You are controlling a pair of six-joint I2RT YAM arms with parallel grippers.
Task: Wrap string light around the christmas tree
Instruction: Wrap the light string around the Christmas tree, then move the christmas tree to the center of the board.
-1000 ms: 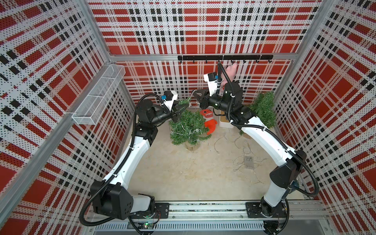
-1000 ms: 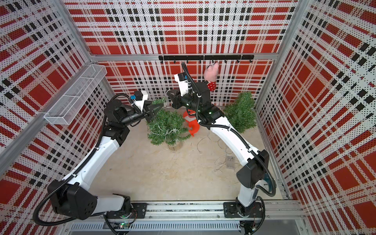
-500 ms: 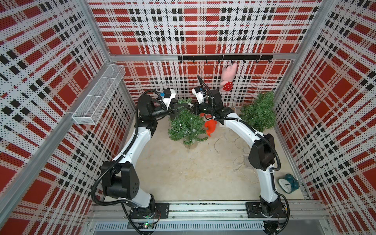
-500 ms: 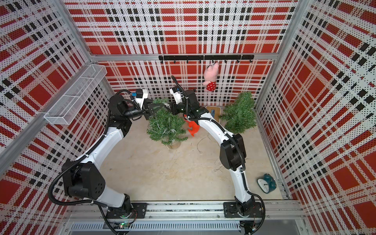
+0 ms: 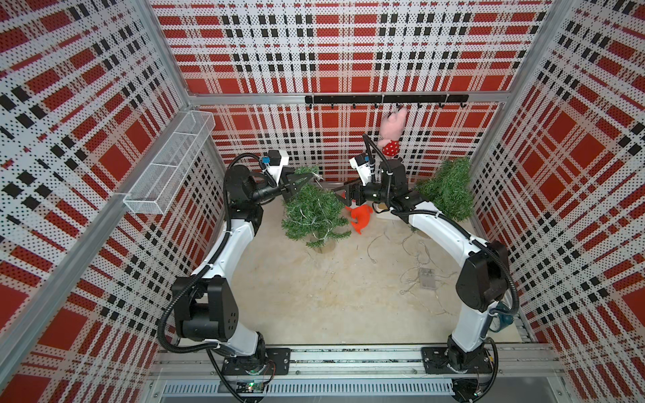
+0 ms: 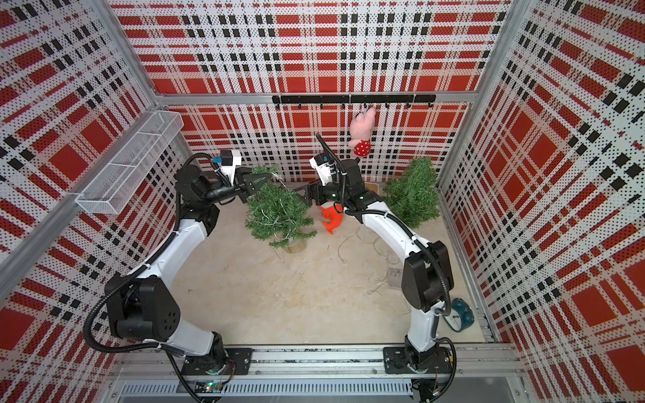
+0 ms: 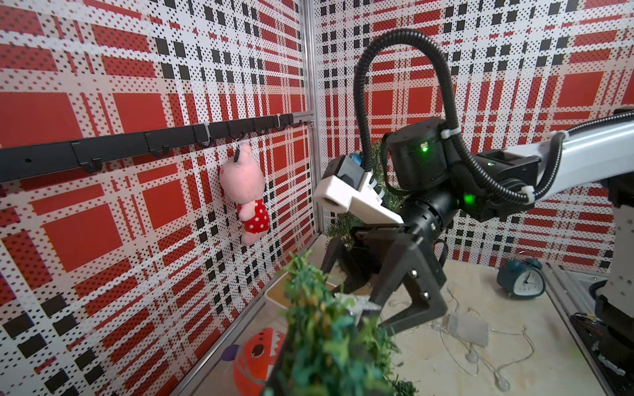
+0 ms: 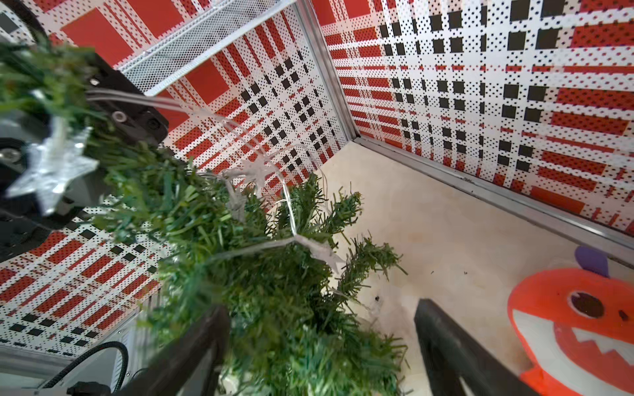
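Right fingers (image 8: 453, 349) are springing wide, just letting go. Left fingers (image 8: 130, 116) are clamping the string light (image 8: 255, 169) at the crown of the christmas tree (image 5: 310, 216), far centre of the counter (image 5: 314, 296). Handover looks done, with more wrapping waiting.

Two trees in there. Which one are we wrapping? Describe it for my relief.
Start at the black hook rail on the back wall. Below its left end is the christmas tree. Unlike the bare tree in the right corner, it carries the string light.
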